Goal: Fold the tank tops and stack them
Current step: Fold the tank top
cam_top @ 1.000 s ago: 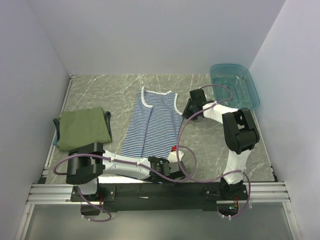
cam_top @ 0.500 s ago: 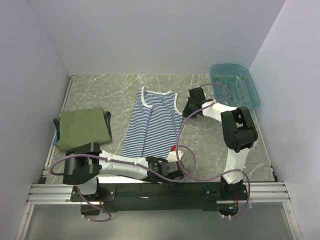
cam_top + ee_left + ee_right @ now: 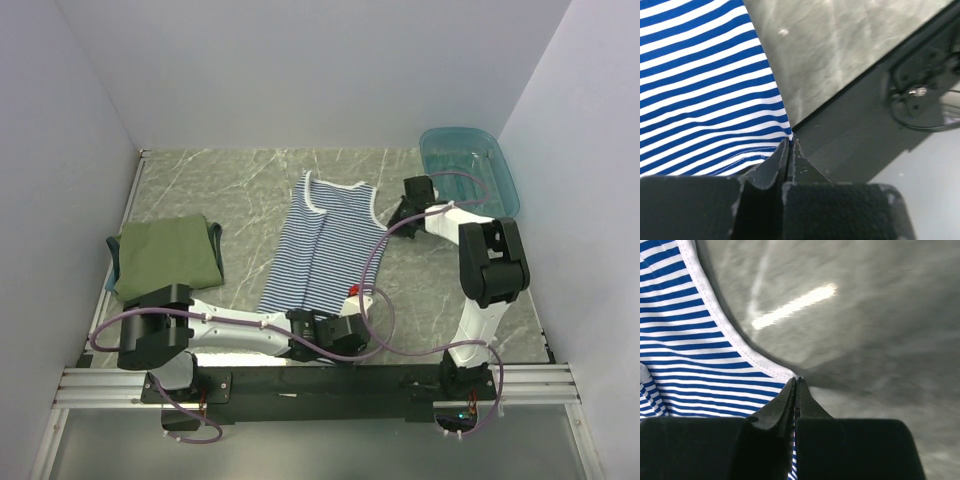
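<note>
Left hand (image 3: pixel 790 145) and right hand (image 3: pixel 796 382) are each clamped on the striped tank top (image 3: pixel 325 245), lying flat mid-counter (image 3: pixel 230 185): left at the near hem corner, right at the far armhole edge. Recommended: move both together with the edge taut, so the fold lands straight.

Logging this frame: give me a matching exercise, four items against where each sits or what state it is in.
Items:
1. striped tank top
2. olive-green tank top
3. basket
4. left gripper

Places or states:
a. far right corner
b. shut on a striped hem corner
c. folded, far left
d. laid out full length in the middle

Pairs: 1-d, 2-c, 3-a, 4-b
</note>
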Robot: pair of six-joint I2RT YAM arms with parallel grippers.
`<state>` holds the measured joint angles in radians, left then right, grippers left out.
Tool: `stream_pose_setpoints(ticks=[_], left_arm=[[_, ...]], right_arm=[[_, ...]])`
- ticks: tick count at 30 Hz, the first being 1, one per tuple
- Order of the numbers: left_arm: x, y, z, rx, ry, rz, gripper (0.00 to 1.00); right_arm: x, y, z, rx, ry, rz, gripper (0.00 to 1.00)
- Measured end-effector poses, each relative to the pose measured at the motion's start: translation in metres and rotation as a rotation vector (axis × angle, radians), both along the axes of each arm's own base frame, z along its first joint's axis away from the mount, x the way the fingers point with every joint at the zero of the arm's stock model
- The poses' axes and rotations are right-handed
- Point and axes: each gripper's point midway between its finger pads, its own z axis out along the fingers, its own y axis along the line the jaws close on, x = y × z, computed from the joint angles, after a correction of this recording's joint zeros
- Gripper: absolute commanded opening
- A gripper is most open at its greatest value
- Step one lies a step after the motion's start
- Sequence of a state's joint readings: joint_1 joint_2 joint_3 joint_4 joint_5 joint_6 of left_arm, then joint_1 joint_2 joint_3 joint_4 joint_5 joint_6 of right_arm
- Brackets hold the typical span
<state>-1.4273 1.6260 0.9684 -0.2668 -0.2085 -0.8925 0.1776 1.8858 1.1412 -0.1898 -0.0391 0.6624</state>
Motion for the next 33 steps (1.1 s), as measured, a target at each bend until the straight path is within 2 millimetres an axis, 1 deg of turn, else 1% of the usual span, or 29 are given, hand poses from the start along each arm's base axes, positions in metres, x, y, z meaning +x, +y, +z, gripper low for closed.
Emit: stream_pose_setpoints(ticks=[2,4,7,12,16,20,22,24,27,30,33], left_arm=[[-0.001,-0.004,0.005,-0.037,0.002,-0.004,0.01],[0.000,-0.004,0.010,-0.069,0.003,-0.001,0.01],[0.003,0.002,0.018,-0.115,0.011,0.022,0.01],[0.012,0.023,0.024,-0.167,0.032,0.101,0.00],[0.017,0.043,0.028,-0.197,0.050,0.184,0.01],[0.020,0.062,0.028,-0.204,0.067,0.270,0.01],[0.021,0.071,0.025,-0.199,0.075,0.311,0.00],[0.022,0.082,0.019,-0.181,0.090,0.357,0.01],[0.020,0.100,0.007,-0.146,0.108,0.412,0.00],[0.019,0.116,-0.002,-0.120,0.124,0.462,0.01],[0.018,0.126,-0.007,-0.099,0.129,0.498,0.01]], right_arm=[[-0.005,-0.012,0.002,-0.012,0.005,-0.020,0.00],[-0.006,-0.016,0.006,-0.021,0.002,-0.025,0.00],[-0.007,-0.011,0.013,-0.032,-0.006,0.001,0.00],[-0.001,0.007,0.028,-0.046,-0.024,0.038,0.00],[0.010,0.032,0.048,-0.049,-0.066,0.080,0.00],[0.025,0.068,0.064,-0.051,-0.105,0.134,0.00],[0.032,0.090,0.067,-0.049,-0.110,0.167,0.00],[0.036,0.108,0.064,-0.051,-0.106,0.195,0.00],[0.038,0.132,0.054,-0.056,-0.084,0.231,0.00],[0.038,0.146,0.043,-0.063,-0.058,0.251,0.00],[0.037,0.154,0.034,-0.070,-0.040,0.261,0.00]])
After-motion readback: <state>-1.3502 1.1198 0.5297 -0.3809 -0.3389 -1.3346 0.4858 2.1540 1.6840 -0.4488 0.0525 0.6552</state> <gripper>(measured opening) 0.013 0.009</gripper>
